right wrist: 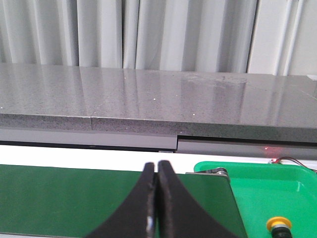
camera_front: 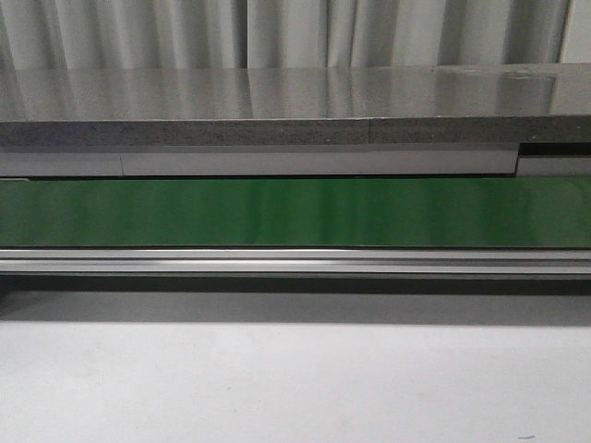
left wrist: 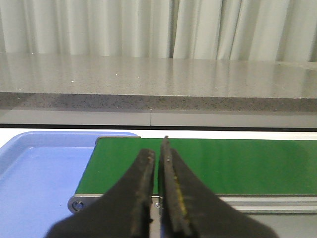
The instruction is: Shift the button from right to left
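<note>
The button (right wrist: 278, 224), a yellow disc head on a dark body, stands in the green tray (right wrist: 257, 191) in the right wrist view, cut off by the frame edge. My right gripper (right wrist: 157, 168) is shut and empty over the green conveyor belt (right wrist: 64, 198), apart from the button and beside the tray. My left gripper (left wrist: 157, 151) is shut and empty over the belt's other end (left wrist: 237, 163), next to a blue tray (left wrist: 39, 168). Neither gripper nor the button shows in the front view.
The green belt (camera_front: 295, 212) runs across the front view with an aluminium rail (camera_front: 295, 261) before it. A grey stone counter (camera_front: 295, 101) and curtains stand behind. White table surface (camera_front: 295, 378) lies in front.
</note>
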You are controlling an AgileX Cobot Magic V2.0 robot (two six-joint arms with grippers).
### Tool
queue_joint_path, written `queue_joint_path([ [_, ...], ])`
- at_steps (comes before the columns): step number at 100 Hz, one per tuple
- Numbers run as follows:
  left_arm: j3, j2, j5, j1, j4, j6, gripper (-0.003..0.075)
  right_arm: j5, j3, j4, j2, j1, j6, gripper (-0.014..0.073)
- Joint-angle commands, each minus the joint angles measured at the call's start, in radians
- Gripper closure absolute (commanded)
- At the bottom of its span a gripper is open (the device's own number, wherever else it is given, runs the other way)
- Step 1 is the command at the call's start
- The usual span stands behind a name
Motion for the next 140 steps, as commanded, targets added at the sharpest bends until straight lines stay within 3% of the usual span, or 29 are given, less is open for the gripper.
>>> queue_joint_path([
  [1, 0.041, -0.035, -0.082, 0.001, -0.008, -0.009, 0.0715, 0.027, -0.115, 0.002, 0.087, 0.002, -0.008, 0.0661],
  [21, 0.041, -0.035, -0.082, 0.001, -0.008, -0.009, 0.0715, 0.234, -0.303, 0.002, 0.303, 0.002, -0.007, 0.0661],
  [38, 0.041, -0.035, -0.082, 0.001, -0.008, -0.009, 0.0715, 0.328, -0.422, 0.002, 0.493, 0.002, -0.007, 0.0661],
  [61, 0.041, -0.035, -0.082, 0.001, -0.008, -0.009, 0.0715, 0.332, -0.503, 0.037, 0.699, 0.002, -0.007, 0.0661],
  [106, 0.041, -0.035, -0.082, 0.001, -0.008, -0.009, 0.0715, 0.338, -0.504, 0.056, 0.816, 0.002, -0.007, 0.0653],
  [120, 0.041, -0.035, -0.082, 0.001, -0.008, -0.009, 0.0715, 0.372, -0.504, 0.056, 0.816, 0.002, -0.007, 0.0525],
  [135, 0.041, -0.035, -0.082, 0.001, -0.008, -0.009, 0.0715, 0.384, -0.504, 0.056, 0.816, 0.002, -0.007, 0.0247],
  [140, 0.041, -0.035, -0.082, 0.001, -0.008, -0.009, 0.0715, 0.384, -0.504, 0.056, 0.816, 0.002, -0.007, 0.019],
])
